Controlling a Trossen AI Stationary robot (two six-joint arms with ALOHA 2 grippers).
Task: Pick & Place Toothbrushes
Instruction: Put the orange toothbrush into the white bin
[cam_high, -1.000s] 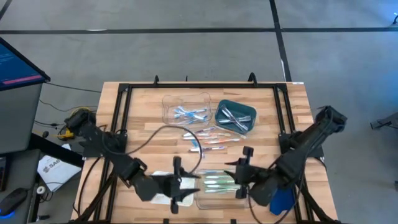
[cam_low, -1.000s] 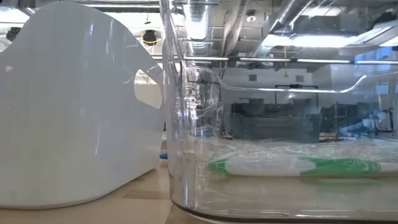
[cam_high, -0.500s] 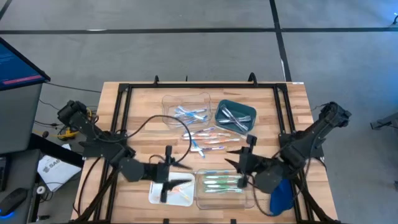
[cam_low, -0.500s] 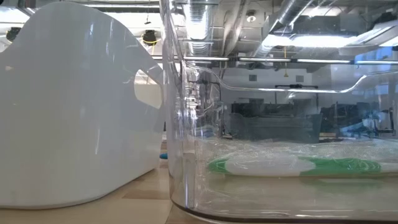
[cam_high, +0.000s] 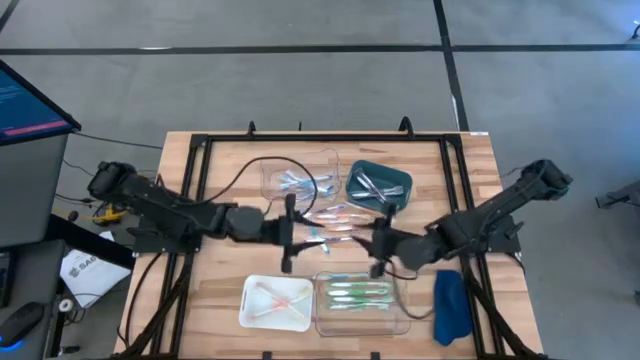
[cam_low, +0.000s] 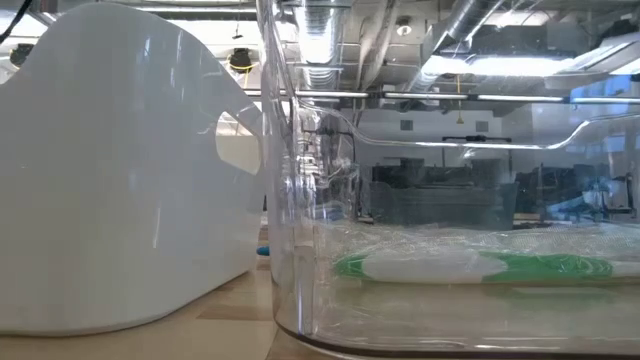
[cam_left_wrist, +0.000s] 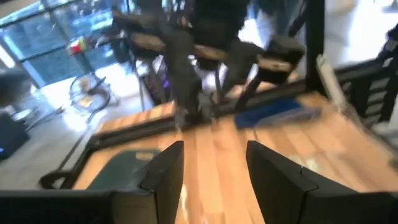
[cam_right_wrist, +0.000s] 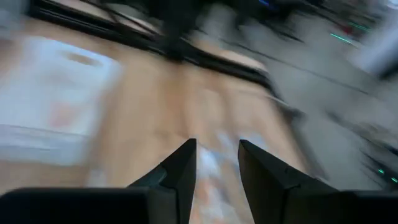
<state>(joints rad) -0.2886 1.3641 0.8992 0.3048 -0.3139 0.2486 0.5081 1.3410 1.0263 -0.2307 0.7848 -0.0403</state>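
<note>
Several loose toothbrushes (cam_high: 335, 222) lie on the wooden table's middle. Others lie sorted: blue ones in the far clear tray (cam_high: 272, 160), grey ones in the teal tray (cam_high: 400, 180), orange-pink ones in the white tray (cam_high: 252, 312), green ones (cam_low: 470, 266) in the near clear tray (cam_high: 398, 318). My left gripper (cam_high: 303, 233) hovers open at the pile's left, pointing right. My right gripper (cam_high: 364, 243) hovers open at the pile's right, pointing left. Both wrist views show nothing between the fingers (cam_left_wrist: 168, 171) (cam_right_wrist: 180, 168).
A blue cloth (cam_high: 452, 308) lies at the near right corner. A black frame (cam_high: 320, 138) runs around the table's far part and sides. In the low view the white tray's wall (cam_low: 120, 200) and the clear tray's wall (cam_low: 290, 200) fill the picture.
My left gripper has swung from over the white tray at the near edge toward the far side, reaching the loose pile. My right gripper has moved from over the near clear tray toward the far edge and a little left, to the pile's right side.
</note>
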